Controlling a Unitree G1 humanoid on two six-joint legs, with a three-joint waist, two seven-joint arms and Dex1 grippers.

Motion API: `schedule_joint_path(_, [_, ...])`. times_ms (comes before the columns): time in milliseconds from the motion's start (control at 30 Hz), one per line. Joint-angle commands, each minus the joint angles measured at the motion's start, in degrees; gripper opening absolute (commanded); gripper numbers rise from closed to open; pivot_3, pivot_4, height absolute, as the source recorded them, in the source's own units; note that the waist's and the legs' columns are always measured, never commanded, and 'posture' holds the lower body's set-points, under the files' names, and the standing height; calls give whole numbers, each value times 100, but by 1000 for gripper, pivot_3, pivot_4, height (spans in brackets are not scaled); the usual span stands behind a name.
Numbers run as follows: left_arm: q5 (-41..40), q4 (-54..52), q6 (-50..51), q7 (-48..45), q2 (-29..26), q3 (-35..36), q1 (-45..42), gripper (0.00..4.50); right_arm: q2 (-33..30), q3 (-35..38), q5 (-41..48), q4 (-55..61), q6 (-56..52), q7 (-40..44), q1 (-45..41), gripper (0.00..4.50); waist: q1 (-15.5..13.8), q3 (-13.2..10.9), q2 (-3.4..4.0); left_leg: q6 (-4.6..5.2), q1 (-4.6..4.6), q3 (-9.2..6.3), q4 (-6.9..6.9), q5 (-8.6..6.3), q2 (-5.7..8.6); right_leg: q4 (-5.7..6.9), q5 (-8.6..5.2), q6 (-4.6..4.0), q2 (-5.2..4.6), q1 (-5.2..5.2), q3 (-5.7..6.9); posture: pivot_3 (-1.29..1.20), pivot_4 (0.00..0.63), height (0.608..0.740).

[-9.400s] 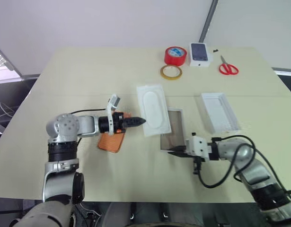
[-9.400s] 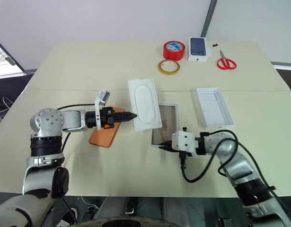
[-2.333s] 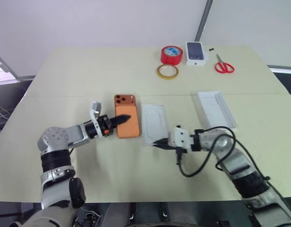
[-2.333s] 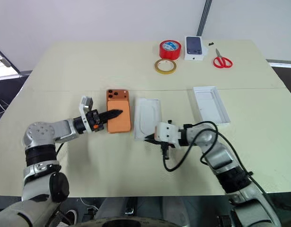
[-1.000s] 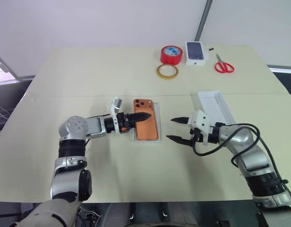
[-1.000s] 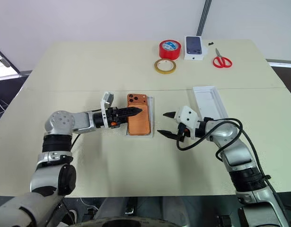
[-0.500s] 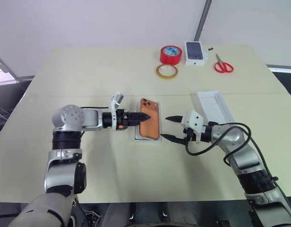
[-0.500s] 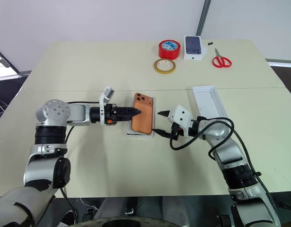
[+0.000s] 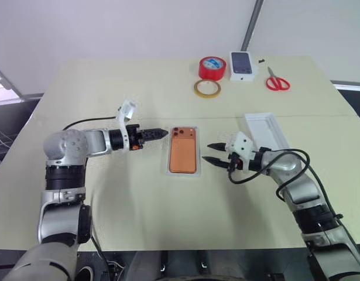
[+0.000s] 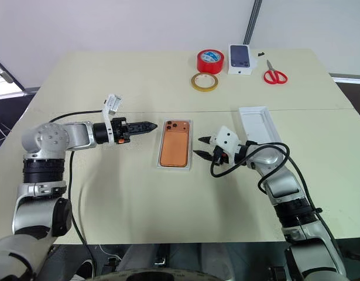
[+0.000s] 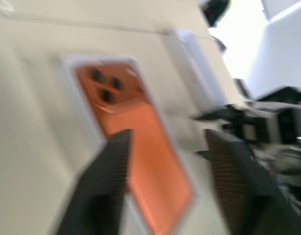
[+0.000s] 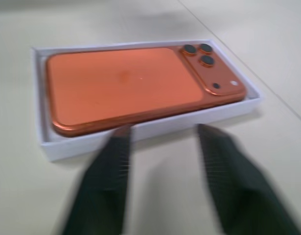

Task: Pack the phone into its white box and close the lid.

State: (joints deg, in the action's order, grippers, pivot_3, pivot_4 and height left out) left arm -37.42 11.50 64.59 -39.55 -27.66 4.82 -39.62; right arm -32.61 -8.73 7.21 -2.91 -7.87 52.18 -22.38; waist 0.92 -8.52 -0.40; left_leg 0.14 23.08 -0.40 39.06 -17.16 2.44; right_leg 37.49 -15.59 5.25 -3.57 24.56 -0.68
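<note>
The right tool [image 10: 201, 147] hovers just right of the white box [image 10: 188, 144], its two black fingers [image 12: 113, 174] parted by a clear gap and gripping nothing. Half a second ago it stood at the box's edge with its fingers spread wider. The left tool [image 10: 153, 124] has pulled away to the left and now sits beside the box's far left corner; whether it is open or closed I cannot tell, since in the head views its tips look drawn to a point while its wrist view shows a gap between the fingers, and it carries nothing.

Between the two tools the phone [image 10: 173, 148] lies camera side up inside the white box on the counter [image 10: 168, 199]. A moment ago it was tilted and propped by the left tool; now it rests flat, so packing looks finished.

Further right the lid [image 10: 260, 130] lies apart from the box with its hollow face up, so closing is not yet done. At the far edge sit a red tape roll [image 10: 209, 60], a tan tape ring [image 10: 206, 82], a smaller white box with a dark phone picture [image 10: 243, 58] and red scissors [image 10: 274, 75].
</note>
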Motion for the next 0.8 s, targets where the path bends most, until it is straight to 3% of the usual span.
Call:
schedule_joint_path(33, [824, 0, -1380, -159, -53, -525, 371, 253, -24, -50, -382, -281, 249, -242, -235, 47, -6, 0, 0, 0, 0, 2, -1, 0, 0, 0, 0, 0, 0, 0, -1, 0, 150, 740])
schedule_joint_path(67, [1044, 40, -1797, -207, -45, -663, 462, 55, -45, -109, -536, -402, 348, -303, -255, 0, -18, 0, 0, 0, 0, 1, 0, 0, 0, 0, 0, 0, 0, 1, -1, 0, 150, 740])
schedule_joint_path(233, [1542, 83, -2814, -694, 143, -1254, 813, 55, 105, -206, -791, -705, 512, -492, -370, 0, -48, -1, -1, 3, 7, 2, 4, -1, 0, -4, 0, -1, -4, 0, -1, 0, 150, 740])
schedule_joint_path(500, [1754, 366, -2791, -1264, 758, -1842, 581, 55, 311, -366, -1055, -844, 628, -670, -569, 0, -46, 1, 0, 10, 7, 1, 8, -4, 1, -2, 0, 0, -2, -3, 1, 0, 150, 740])
schedule_joint_path(800, [2215, 1357, -3457, -1407, 1587, -1920, -96, 55, -238, -5, -1065, -1127, 644, -600, -614, 0, -169, 1, 0, 24, 10, 2, 17, -11, 8, -7, 0, 0, -4, -8, 2, 0, 150, 740])
